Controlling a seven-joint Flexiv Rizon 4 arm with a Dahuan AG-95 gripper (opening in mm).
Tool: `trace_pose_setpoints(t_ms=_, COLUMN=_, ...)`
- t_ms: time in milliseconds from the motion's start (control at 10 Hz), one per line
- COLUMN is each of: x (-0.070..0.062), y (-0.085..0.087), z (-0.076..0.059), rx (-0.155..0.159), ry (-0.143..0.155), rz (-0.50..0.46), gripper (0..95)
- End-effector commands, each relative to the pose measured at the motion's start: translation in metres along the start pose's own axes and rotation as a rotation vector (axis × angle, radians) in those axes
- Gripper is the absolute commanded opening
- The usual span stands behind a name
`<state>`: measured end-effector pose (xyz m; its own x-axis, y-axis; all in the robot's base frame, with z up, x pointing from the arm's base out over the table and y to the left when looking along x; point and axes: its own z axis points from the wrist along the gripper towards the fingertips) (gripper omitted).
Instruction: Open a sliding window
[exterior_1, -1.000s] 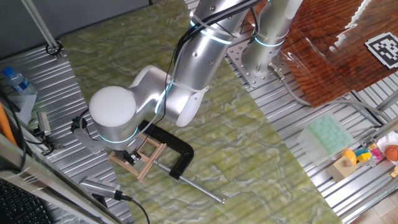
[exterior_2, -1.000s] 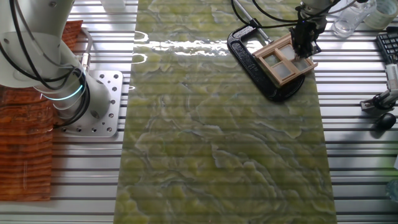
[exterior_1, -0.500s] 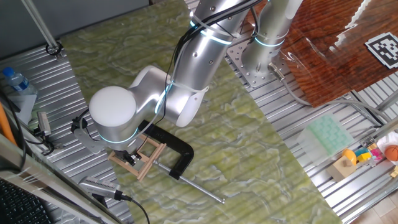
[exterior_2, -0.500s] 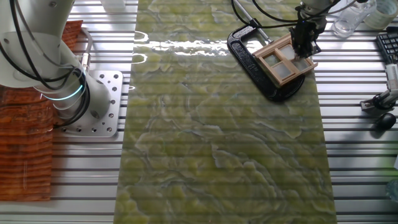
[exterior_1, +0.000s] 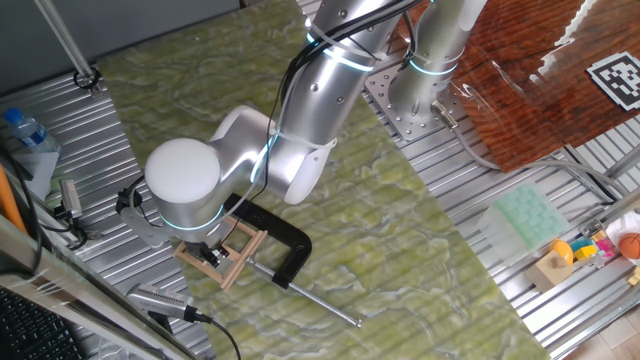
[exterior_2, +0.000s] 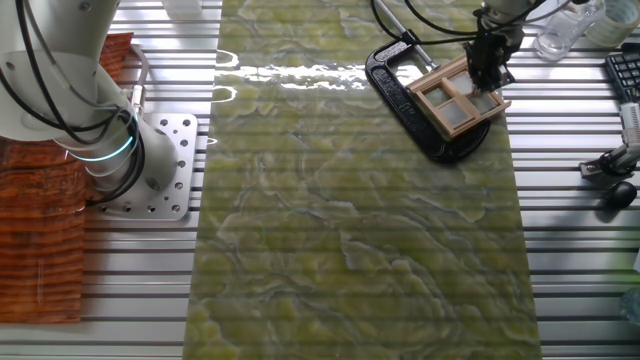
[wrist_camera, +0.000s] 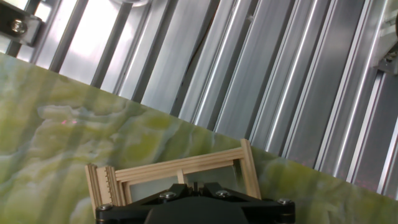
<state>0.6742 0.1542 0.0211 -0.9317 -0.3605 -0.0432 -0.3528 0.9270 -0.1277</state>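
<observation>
On the far right corner of the green marbled mat (exterior_2: 350, 200), in the other fixed view, the black C-clamp (exterior_2: 405, 95) curves around the left side of the sliding window (exterior_2: 455, 100), which lies flat and turned at an angle, its right corner reaching the mat's edge. Right of the wooden cross, the gripper (exterior_2: 486, 78) stands down on the window's right-hand panes, against the frame; whether its fingers are apart or together cannot be told. Beyond the mat's right edge lies the ribbed metal table (exterior_2: 575, 230). From the hand view, the window (wrist_camera: 180, 174) sits just ahead of the black gripper body.
</observation>
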Motion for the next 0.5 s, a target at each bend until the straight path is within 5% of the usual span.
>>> trace_pose_setpoints(t_ms=100, x=0.0001, y=0.0013, z=0.0, rx=-0.002, ry=-0.001, rz=0.0, gripper=0.0)
trace_pose_setpoints(t_ms=500, x=0.0004, y=0.0046, z=0.0002, rx=-0.003, ry=-0.002, rz=0.002, gripper=0.0)
